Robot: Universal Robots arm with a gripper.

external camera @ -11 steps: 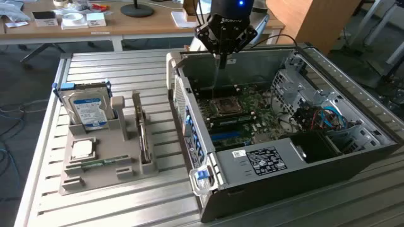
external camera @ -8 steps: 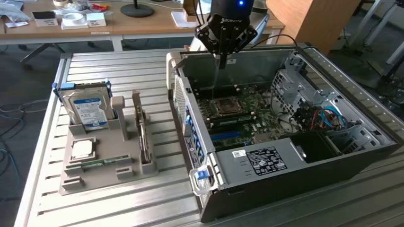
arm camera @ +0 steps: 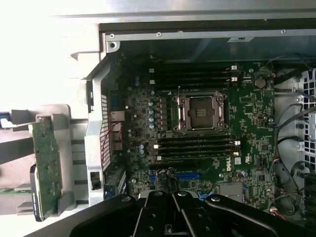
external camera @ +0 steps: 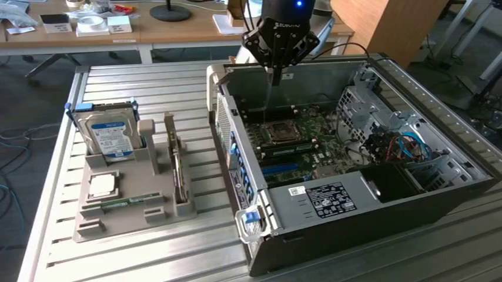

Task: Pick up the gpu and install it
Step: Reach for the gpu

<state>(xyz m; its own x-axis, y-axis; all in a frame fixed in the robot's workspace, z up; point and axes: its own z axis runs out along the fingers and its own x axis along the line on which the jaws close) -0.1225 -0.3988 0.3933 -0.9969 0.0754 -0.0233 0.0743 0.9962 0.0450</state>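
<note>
On the desk, the gpu is standing beside the computer case; I'm hovering my closed, empty end effector above that case.

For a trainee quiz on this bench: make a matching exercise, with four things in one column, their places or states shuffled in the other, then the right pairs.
Things
1. gpu
2. hard drive
3. gripper
4. CPU socket

Places or states
A. on the motherboard inside the open case
B. blue label, standing in the grey holder
C. over the open case, jaws shut
D. thin green card on edge in the grey holder, on its side nearer the case

Pairs: 1-D, 2-B, 3-C, 4-A
</note>
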